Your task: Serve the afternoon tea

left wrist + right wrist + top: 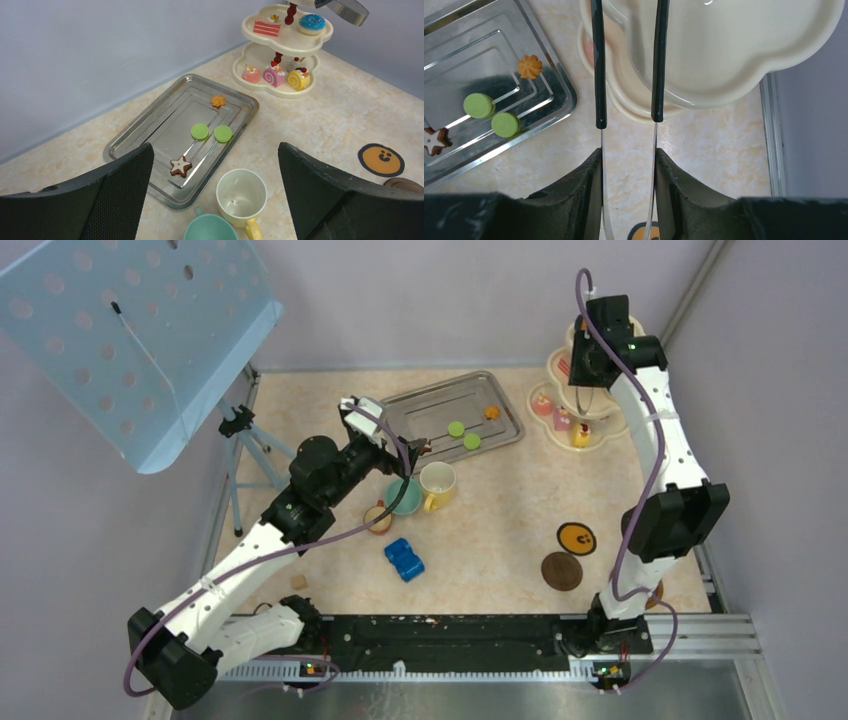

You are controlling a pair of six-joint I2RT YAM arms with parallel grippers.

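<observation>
while the right gripper [628, 161] squeezes the black tongs [598, 75] over the cream stand [774, 65] at the table's [480, 530] far right corner, tips should settle on bare tier before easing; left gripper [215, 148] hangs open above the tray [165, 120].

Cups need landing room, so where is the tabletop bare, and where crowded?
Bare: between the yellow mug and the orange coaster, up to the tray and tiered stand. Crowded: the mug, teal cup and small brown cup huddle together.
</observation>
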